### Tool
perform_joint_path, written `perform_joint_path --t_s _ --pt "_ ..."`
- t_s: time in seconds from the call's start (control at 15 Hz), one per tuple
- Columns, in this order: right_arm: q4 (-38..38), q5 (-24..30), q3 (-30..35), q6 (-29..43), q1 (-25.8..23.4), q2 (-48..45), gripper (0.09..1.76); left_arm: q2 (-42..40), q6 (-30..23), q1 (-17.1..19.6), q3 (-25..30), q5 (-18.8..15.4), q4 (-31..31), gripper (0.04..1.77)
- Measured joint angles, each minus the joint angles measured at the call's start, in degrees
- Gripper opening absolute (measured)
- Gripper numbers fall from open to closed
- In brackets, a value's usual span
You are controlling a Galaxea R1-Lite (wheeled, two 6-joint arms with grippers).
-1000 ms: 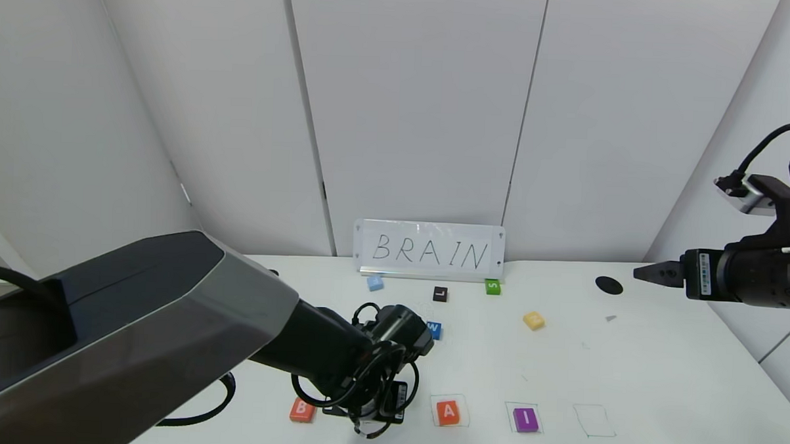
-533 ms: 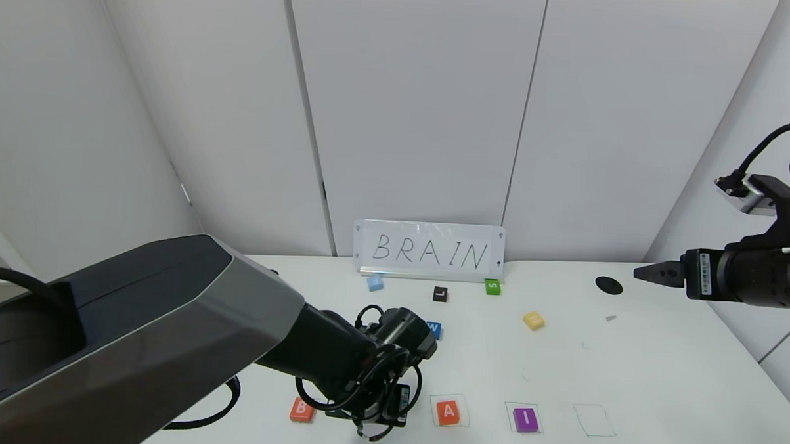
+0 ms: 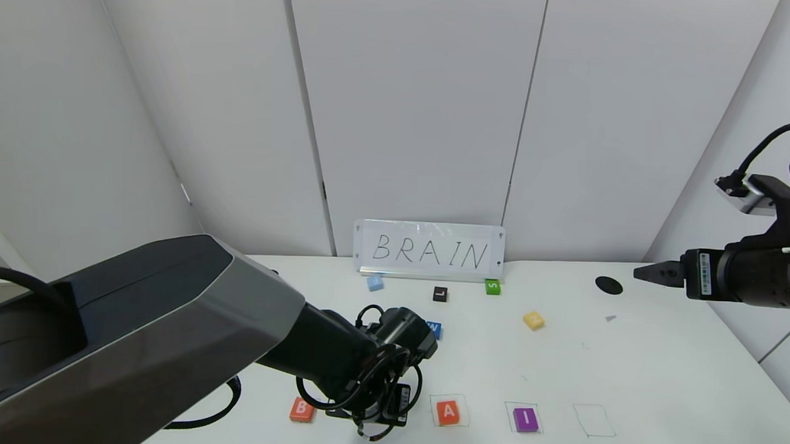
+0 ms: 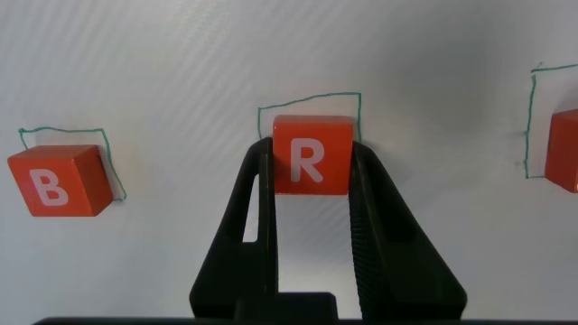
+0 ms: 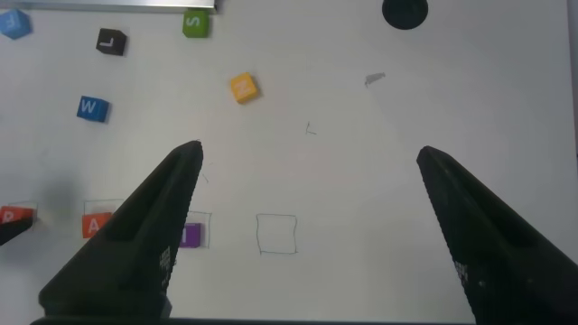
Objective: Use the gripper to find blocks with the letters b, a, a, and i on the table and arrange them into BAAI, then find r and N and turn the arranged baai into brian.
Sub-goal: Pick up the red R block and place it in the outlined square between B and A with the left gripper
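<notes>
A large white rectangular tabletop (image 3: 659,376) with thin pen-drawn square outlines is backed by pale wall panels, and a white placard (image 3: 429,250) hand-lettered "BRAIN" is propped at its far edge. The left gripper (image 4: 309,185) is closed on the small orange-red square block with a white R (image 4: 312,155), which is held between its black fingers (image 4: 260,194) over a drawn outline. To one side of that gripper sits the orange-red B block (image 4: 58,180); to the other, the orange-red A block (image 3: 448,412) and beyond it the purple I block (image 3: 525,418). The yellow square block (image 3: 533,320) lies farther off, near the spread-open, empty right gripper (image 5: 307,194). Since the earlier frame the left arm has barely moved.
</notes>
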Motion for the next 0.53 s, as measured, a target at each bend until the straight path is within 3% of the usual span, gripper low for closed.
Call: perform_joint_path --t_s 0.53 --pt "0.0 0.0 0.0 0.0 0.0 0.1 1.71 0.0 0.1 0.0 0.2 0.1 0.0 0.52"
